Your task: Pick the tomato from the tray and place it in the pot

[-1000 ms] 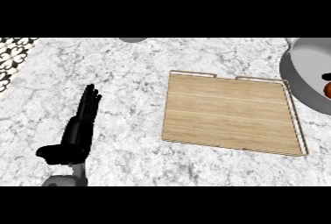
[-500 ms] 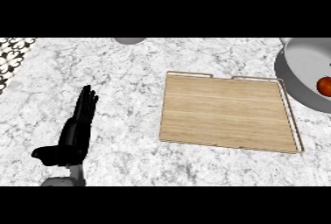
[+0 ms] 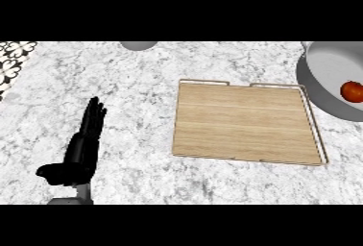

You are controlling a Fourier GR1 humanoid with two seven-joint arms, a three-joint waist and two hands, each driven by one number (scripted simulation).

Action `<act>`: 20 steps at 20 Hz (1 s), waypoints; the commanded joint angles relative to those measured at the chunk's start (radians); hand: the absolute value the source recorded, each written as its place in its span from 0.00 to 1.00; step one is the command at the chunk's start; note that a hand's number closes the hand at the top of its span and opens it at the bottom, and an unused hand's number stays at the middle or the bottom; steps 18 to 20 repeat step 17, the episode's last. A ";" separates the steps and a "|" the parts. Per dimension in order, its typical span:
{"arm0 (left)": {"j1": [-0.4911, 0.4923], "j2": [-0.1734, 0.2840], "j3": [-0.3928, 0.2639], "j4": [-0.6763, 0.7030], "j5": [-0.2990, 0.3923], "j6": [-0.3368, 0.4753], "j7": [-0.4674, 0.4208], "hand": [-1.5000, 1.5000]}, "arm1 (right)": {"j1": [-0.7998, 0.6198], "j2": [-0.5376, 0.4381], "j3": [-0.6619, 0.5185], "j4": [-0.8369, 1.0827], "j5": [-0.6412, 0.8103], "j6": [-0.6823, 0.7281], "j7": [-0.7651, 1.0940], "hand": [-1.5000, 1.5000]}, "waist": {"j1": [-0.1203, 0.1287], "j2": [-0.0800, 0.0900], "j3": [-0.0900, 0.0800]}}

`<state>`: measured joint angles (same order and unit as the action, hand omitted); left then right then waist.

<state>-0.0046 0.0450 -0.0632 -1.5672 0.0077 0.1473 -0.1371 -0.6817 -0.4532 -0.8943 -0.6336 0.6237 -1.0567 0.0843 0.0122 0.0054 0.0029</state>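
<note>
From my station I see the left hand [image 3: 79, 153] at the lower left of the head view, lying flat over the marble counter [image 3: 142, 96] with its fingers straight and held together, pointing away from the robot, thumb out to the side. It holds nothing. The right hand does not show anywhere.

The tomato [image 3: 352, 91] sits inside the grey pot [image 3: 322, 91] at the far right edge of the view, against the pot's floor, partly cut off by the edge. It lies well apart from the left hand, on the opposite side of the counter.

Between hand and pot lies the wooden tray [image 3: 245, 122], flat on the counter, its right rim just beside the pot's wall. I see only bare wood on its surface.

A small grey round shape [image 3: 138, 45] shows at the counter's top edge; I cannot tell what it is. A black-and-white patterned patch [image 3: 14, 60] fills the upper left corner.
</note>
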 commanded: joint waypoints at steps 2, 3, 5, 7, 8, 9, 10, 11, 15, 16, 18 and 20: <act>-0.019 -0.015 -0.009 -0.008 -0.026 0.021 0.008 0.50 | 0.067 0.034 0.043 -0.078 -0.127 -0.016 -0.078 0.00 | -0.008 -0.005 -0.002; -0.015 -0.021 -0.006 0.013 -0.027 0.026 0.001 0.50 | 0.132 0.085 0.037 -0.144 -0.166 -0.006 -0.123 0.00 | -0.012 -0.006 -0.002; 0.042 0.024 0.035 -0.047 0.028 -0.026 0.016 0.50 | 0.151 0.036 0.082 -0.175 -0.122 0.028 0.000 0.00 | -0.013 -0.008 -0.003; 0.000 -0.025 -0.019 -0.047 -0.044 0.043 0.040 0.50 | 0.186 0.016 0.034 -0.136 -0.249 0.034 -0.149 0.00 | -0.008 -0.005 -0.002; 0.022 0.014 0.027 0.006 0.018 -0.032 -0.019 0.50 | 0.211 -0.013 0.046 -0.175 -0.218 0.059 -0.075 0.00 | -0.013 -0.006 -0.003; 0.002 -0.013 -0.004 -0.026 -0.020 0.016 0.050 0.50 | 0.234 0.002 0.067 -0.223 -0.206 0.039 -0.047 0.00 | -0.015 -0.007 -0.003; 0.003 -0.005 0.017 0.000 -0.018 0.014 0.002 0.50 | 0.266 0.106 0.077 -0.270 -0.218 -0.038 -0.096 0.00 | -0.015 -0.007 -0.003; 0.031 -0.009 -0.012 -0.074 -0.022 0.014 0.055 0.50 | 0.267 0.060 0.028 -0.277 -0.290 -0.003 -0.139 0.00 | -0.012 -0.007 -0.002; 0.017 -0.011 0.002 -0.030 -0.018 0.006 0.028 0.50 | 0.354 0.083 0.033 -0.375 -0.307 -0.027 -0.122 0.00 | -0.014 -0.007 -0.003; 0.053 -0.008 0.006 -0.015 -0.006 -0.015 -0.029 0.50 | 0.379 0.098 0.034 -0.442 -0.321 -0.011 -0.101 0.00 | -0.016 -0.008 -0.003; 0.043 0.016 0.018 -0.081 -0.001 -0.017 0.038 0.50 | 0.364 0.051 0.024 -0.370 -0.333 -0.022 -0.127 0.00 | -0.010 -0.006 -0.003; 0.043 0.016 0.018 -0.081 -0.001 -0.017 0.038 0.50 | 0.364 0.051 0.024 -0.370 -0.333 -0.022 -0.127 0.00 | -0.010 -0.006 -0.003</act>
